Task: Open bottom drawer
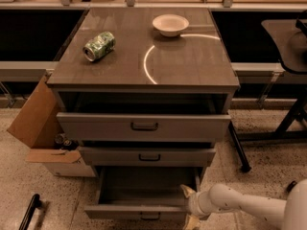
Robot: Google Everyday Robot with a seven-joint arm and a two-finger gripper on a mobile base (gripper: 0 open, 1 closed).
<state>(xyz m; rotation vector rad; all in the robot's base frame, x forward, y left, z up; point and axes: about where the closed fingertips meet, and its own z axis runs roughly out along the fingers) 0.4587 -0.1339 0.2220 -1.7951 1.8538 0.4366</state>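
- Grey bench (pixel 192 66) forms the top of a three-drawer cabinet, with a bright curved reflection across its middle.
- A crushed green can (pixel 99 45) lies on its side near the bench's back left, well apart from a white bowl (pixel 171 24) standing upright near the back edge.
- The top drawer (pixel 144 127), the tallest front, stands slightly out, with a dark gap above it.
- The middle drawer (pixel 147 156) sits just below, also a little out.
- The bottom drawer (pixel 139 190) is pulled out farthest of the three, its dark inside showing from above and its slim front close to the lower edge of the view.
- A small dark loop handle (pixel 150 216) sits at the middle of that front.
- The tool (pixel 189 206) is at the right end of the bottom drawer's front, released and spread: one pale fingertip (pixel 186 191) reaches inside the drawer, the other lies outside, below the front.
- Its white arm (pixel 249 206) comes in from the lower right.
- An open cardboard box (pixel 38 128) stands on the speckled floor (pixel 19 186), just beside the cabinet's left side.
- A black stand (pixel 288 123) stands to the right.
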